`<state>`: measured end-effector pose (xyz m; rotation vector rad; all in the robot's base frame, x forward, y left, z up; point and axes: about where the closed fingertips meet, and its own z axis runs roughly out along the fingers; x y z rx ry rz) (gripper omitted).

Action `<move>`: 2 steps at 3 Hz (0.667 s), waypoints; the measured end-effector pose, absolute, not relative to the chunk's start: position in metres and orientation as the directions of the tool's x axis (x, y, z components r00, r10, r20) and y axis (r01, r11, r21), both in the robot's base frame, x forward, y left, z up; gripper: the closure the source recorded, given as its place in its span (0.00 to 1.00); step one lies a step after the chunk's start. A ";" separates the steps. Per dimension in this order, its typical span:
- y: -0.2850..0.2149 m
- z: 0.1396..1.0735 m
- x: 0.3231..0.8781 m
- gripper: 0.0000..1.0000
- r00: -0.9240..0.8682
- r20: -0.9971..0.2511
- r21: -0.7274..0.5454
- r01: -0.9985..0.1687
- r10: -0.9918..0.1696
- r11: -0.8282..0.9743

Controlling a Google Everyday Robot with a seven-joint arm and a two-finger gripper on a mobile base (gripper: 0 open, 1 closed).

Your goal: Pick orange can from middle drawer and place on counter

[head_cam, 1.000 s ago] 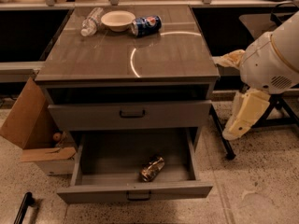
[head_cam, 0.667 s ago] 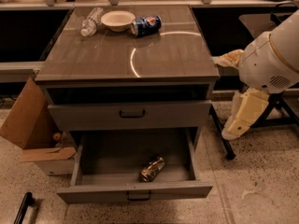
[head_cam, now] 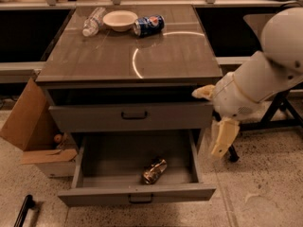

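The gripper (head_cam: 214, 115), jaws apart and empty, hung beside the right wall of the open middle drawer (head_cam: 137, 195); the orange can (head_cam: 154, 170) lay inside near its front, and the dented surface could slip from an off-centre pinch.

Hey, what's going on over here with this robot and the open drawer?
The robot's arm is at the right of the cabinet, with its tool hanging outside the open middle drawer and touching nothing. The orange can lies on its side in that drawer, near the front, not yet picked up. The counter above holds a bowl, a Pepsi can and a plastic bottle.
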<state>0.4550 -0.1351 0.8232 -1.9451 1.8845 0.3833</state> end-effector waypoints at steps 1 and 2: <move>-0.116 0.749 0.458 0.00 0.110 -0.486 -0.055 -0.994 -0.867 -0.095; -0.100 0.703 0.456 0.00 0.138 -0.485 -0.030 -0.989 -0.864 -0.142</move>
